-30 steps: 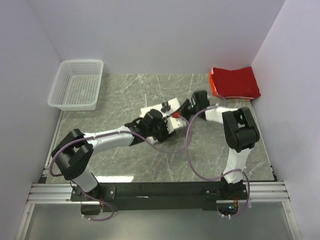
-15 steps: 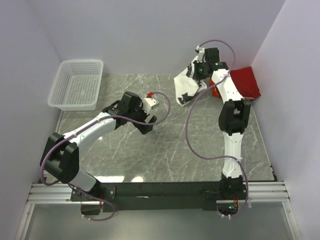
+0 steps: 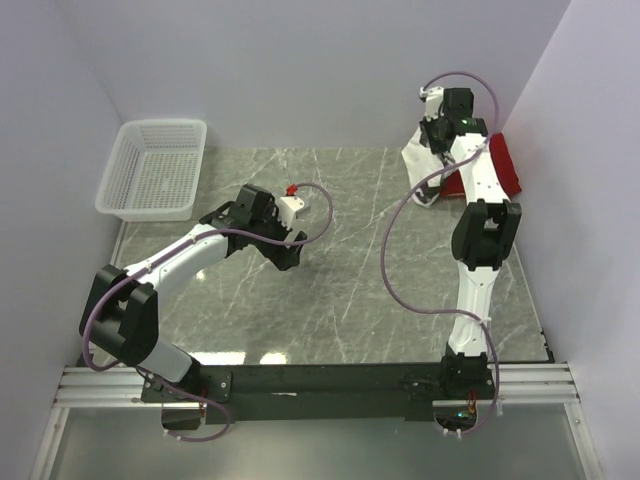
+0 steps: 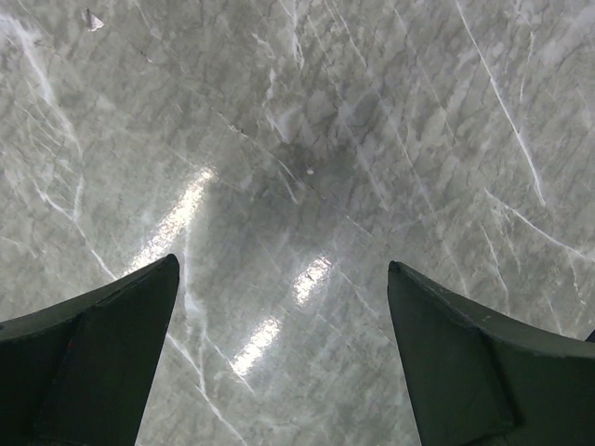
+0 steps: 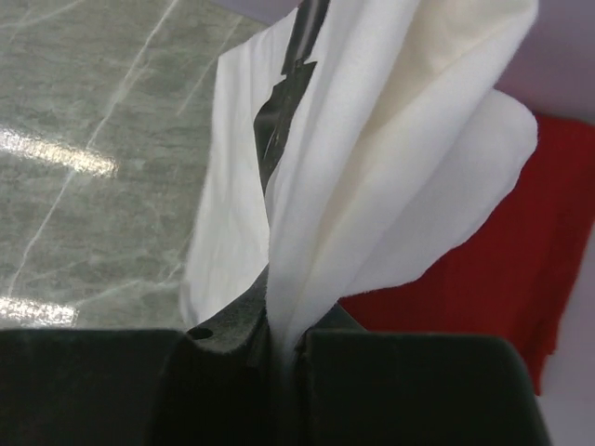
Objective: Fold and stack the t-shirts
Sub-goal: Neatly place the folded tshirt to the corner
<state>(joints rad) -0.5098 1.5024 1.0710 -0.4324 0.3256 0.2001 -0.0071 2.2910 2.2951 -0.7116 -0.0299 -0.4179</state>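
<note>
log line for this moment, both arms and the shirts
left end effector: open, empty, above table | right end effector: shut on white t-shirt, hanging beside red t-shirt | stacking: not yet done

White t-shirt [image 5: 400, 186]; red t-shirt [image 5: 507, 269]; grey marbled table [image 4: 307, 139]; white mesh basket [image 3: 148, 210]

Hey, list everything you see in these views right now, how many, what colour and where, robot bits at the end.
white t-shirt: one, white, hanging bunched from the right tool over the table's far right.
red t-shirt: one, bright red, lying at the table's far right corner, partly hidden.
basket: one, white plastic mesh, far left corner.
table: one, grey-green marble pattern, under everything.
left tool: one, dark fingers, open, over bare table near the middle, holding nothing.
right tool: one, dark, shut on the white t-shirt, raised at the far right.
</note>
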